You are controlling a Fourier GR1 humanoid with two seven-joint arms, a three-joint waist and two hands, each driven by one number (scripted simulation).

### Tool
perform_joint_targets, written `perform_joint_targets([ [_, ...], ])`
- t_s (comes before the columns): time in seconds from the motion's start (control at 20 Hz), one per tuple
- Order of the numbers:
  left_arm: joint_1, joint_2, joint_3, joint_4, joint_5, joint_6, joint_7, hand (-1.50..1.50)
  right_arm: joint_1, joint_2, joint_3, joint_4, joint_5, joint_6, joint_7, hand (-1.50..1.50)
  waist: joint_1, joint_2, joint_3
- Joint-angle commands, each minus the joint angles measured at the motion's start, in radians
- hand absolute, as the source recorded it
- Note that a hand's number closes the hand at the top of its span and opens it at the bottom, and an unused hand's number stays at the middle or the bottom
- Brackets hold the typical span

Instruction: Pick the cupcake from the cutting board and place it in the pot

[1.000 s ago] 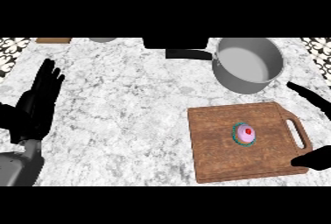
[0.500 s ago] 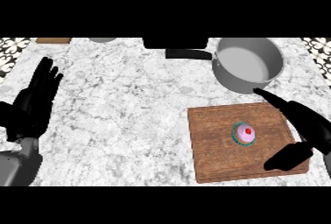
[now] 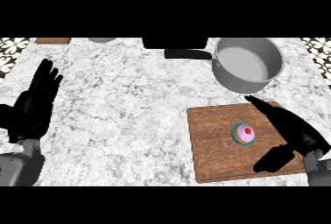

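Observation:
A small cupcake point(image 3: 244, 133) with pink icing, a red dot on top and a teal wrapper sits in the middle of the wooden cutting board point(image 3: 213, 148). My right hand point(image 3: 295, 130) is open over the board's right side, fingers stretched up past the cupcake and thumb pointing down-left, a short gap from the cupcake. The grey pot point(image 3: 249, 63) with a black handle stands behind the board, empty. At the left edge my left hand point(image 3: 33, 107) rests open with fingers up.
The marble counter point(image 3: 123, 109) spreads between my left hand and the board. A dark object point(image 3: 174, 42), a grey round thing point(image 3: 101, 40) and a wooden item point(image 3: 51, 40) lie along the back edge.
My right hand has moved left from the board's right edge over the board, closing in on the cupcake. The left hand and the cupcake have stayed put.

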State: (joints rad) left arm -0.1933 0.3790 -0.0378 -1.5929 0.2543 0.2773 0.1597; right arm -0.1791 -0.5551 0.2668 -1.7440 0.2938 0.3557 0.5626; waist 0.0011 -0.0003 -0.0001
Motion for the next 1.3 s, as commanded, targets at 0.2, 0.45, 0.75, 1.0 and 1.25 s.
perform_joint_targets([
  [0.2, 0.048, -0.02, 0.068, -0.051, -0.019, -0.074, 0.023, 0.0, -0.002, 0.088, -0.049, 0.116, 0.126, 0.028, -0.105, -1.5, 0.002, 0.0, 0.0],
  [0.45, -0.01, -0.113, 0.019, -0.018, -0.108, -0.014, 0.044, 0.0, -0.017, 0.16, -0.036, 0.192, 0.233, -0.006, -0.139, -1.5, 0.0, 0.001, 0.0],
  [0.75, 0.064, -0.079, 0.118, -0.011, -0.057, -0.139, -0.036, 0.0, -0.016, 0.186, -0.086, 0.252, 0.272, 0.012, -0.158, -1.5, 0.001, 0.001, 0.0],
  [1.0, -0.009, -0.147, 0.049, -0.039, -0.153, -0.047, 0.043, 0.0, -0.003, 0.171, -0.047, 0.254, 0.335, 0.015, -0.274, 1.5, -0.002, 0.001, 0.0],
  [1.25, -0.017, -0.128, 0.086, -0.088, -0.142, -0.072, 0.108, 0.0, -0.063, 0.204, -0.045, 0.315, 0.388, 0.026, -0.324, 1.5, 0.001, 0.0, 0.0],
])
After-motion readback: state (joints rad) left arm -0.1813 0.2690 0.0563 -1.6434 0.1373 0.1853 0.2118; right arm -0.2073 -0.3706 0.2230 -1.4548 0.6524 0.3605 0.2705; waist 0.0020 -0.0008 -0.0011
